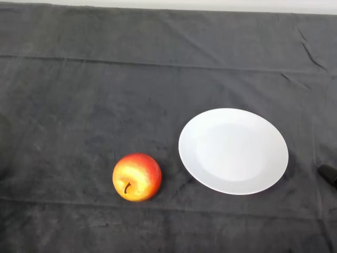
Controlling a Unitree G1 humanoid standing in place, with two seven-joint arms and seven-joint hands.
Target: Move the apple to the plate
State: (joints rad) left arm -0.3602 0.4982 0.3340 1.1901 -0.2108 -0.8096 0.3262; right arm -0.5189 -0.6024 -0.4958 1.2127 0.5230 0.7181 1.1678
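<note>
A red and yellow apple [137,177] sits on the dark cloth, left of centre and near the front, its stem facing up. A white round plate [233,151] lies on the cloth to the apple's right, with nothing on it. A narrow strip of cloth separates the apple from the plate's rim.
The dark cloth [105,79] covers the whole table and has folds at the far right. A small black object [329,174] pokes in at the right edge, beside the plate. A pale strip [210,5] runs along the table's far edge.
</note>
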